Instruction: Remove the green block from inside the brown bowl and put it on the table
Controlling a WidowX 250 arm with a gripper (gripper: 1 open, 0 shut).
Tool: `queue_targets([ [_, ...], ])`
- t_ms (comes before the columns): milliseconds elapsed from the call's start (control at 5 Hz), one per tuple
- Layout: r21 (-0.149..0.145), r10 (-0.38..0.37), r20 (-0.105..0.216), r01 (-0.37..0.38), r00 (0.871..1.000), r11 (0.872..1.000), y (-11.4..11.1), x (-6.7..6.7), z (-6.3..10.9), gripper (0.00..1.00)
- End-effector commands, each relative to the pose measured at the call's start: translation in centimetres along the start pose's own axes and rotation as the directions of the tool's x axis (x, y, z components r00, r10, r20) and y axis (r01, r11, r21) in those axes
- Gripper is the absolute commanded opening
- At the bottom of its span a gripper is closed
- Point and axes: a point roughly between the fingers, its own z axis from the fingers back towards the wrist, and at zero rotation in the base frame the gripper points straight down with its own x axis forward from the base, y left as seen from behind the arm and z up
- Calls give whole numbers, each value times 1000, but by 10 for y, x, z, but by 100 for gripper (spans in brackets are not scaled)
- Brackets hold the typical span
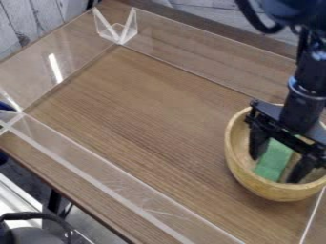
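Holding the jaws spread wide at the brown bowl [234, 157], with tips over or inside it — cannot tell how deep. Not clenched, grasping nothing visible; cannot tell about contact with the green block [270, 162]. Showing between and below the jaws, partly hidden by them — lying inside the bowl. Resting beneath bowl and jaws alike, brown wood-grain desk [140, 114].
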Motion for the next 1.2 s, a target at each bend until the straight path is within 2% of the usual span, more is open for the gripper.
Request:
queue_targets([
  [0, -49, 19, 84, -15, 996, 999, 12, 10, 22, 100],
  [200, -82, 34, 99, -26, 994, 996, 26, 11, 26, 100],
  [400, -34, 26, 130, -21, 991, 999, 39, 7, 33, 100],
  [600, -4, 2, 133, -2, 991, 1000, 41, 8, 28, 100],
  [1000, -8, 6, 126, -5, 992, 1000, 45, 4, 34, 100],
])
